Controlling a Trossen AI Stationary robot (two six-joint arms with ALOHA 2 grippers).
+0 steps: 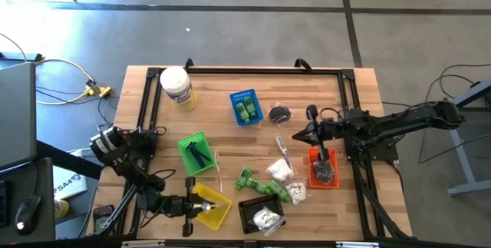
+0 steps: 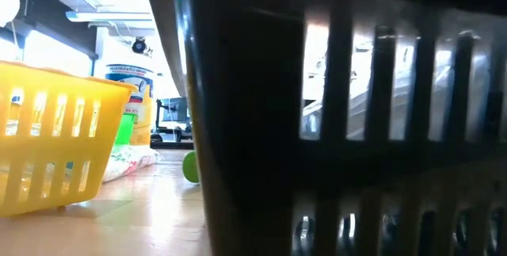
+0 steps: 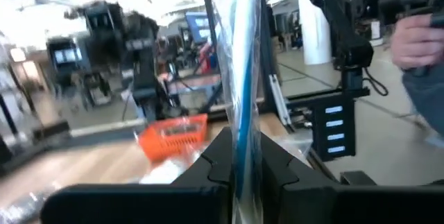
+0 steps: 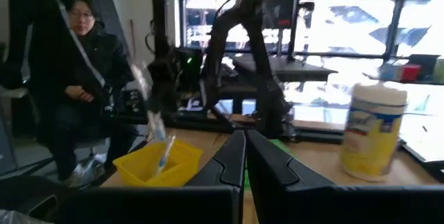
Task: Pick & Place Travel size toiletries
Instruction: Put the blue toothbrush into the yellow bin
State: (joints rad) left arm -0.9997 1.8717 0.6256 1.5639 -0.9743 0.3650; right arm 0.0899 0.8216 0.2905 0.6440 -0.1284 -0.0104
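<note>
while the left gripper (image 1: 189, 206) hangs over the yellow basket (image 1: 217, 214) near the front edge of the worktop (image 1: 222, 94), its fingers (image 3: 216, 156) are pinched on a clear-wrapped thin stick (image 3: 243, 78) that sticks out level ahead of them; the right gripper (image 1: 298, 137) sits pressed together and empty, above the wood toward the right edge, just beside the orange basket (image 1: 314, 177), which holds dark pieces

the other toiletries are spread about: two green bottles (image 1: 245, 110) lie in the blue basket (image 1: 235, 97) near the back edge, more green bottles (image 1: 262, 186) and white packets (image 1: 281, 171) lie loose on the wood toward the front, just left of the orange basket, and a white packet (image 1: 266, 218) lies in the black basket (image 1: 244, 206) at the front edge; a green basket (image 1: 186, 145) with a dark piece sits toward the left, a small black round piece (image 1: 279, 113) lies beside the blue basket, and a big white jar (image 1: 176, 87) stands at the back left corner

in the low view the black basket's wall (image 2: 356, 129) blocks most of the worktop

a seated person (image 4: 83, 78) shows beyond the table
</note>
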